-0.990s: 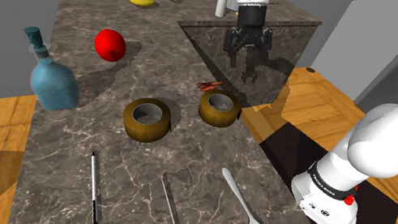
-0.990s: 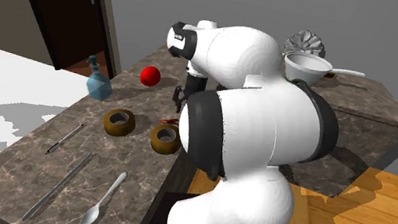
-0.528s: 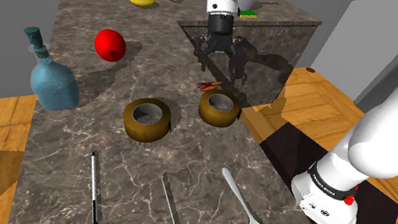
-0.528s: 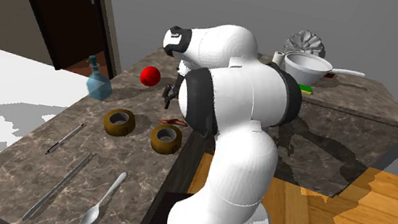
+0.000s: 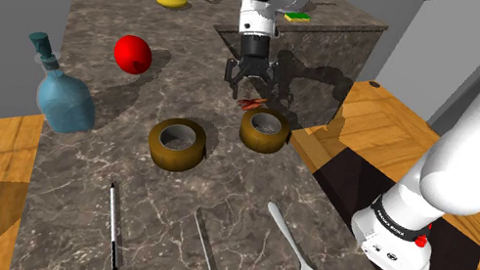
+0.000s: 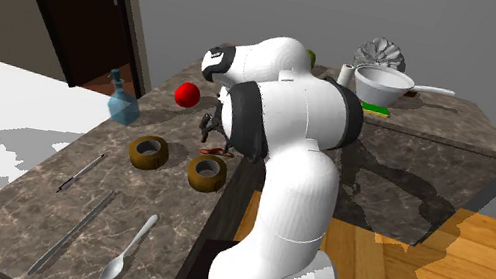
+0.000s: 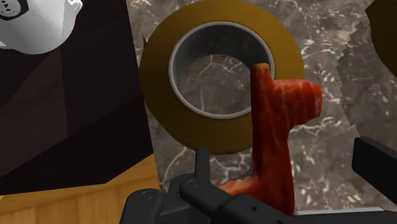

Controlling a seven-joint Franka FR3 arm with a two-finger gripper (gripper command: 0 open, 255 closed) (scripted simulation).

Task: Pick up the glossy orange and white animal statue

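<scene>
The animal statue (image 5: 253,103) is small, glossy and mottled orange-red, lying on the dark marble counter (image 5: 136,93) just beyond a brown tape roll (image 5: 265,129). My black gripper (image 5: 257,90) hangs right over it, fingers pointing down and spread. In the wrist view the statue (image 7: 277,127) stands between the two fingers (image 7: 201,162), which are wide apart and not clasping it, so my gripper (image 7: 289,164) is open. The tape roll (image 7: 219,73) lies just past it. From the second exterior view, the gripper (image 6: 209,128) sits above the statue (image 6: 216,149).
A second tape roll (image 5: 176,144), red ball (image 5: 132,54), blue bottle (image 5: 64,96), spoon (image 5: 298,255), pen (image 5: 114,228) and thin rod (image 5: 207,258) share the counter. The counter edge drops to a lower level (image 5: 324,58) right beside the statue.
My gripper has swung toward the shoulder view's left, from over the lower level to above the counter, and come down over the statue. It has stayed open.
</scene>
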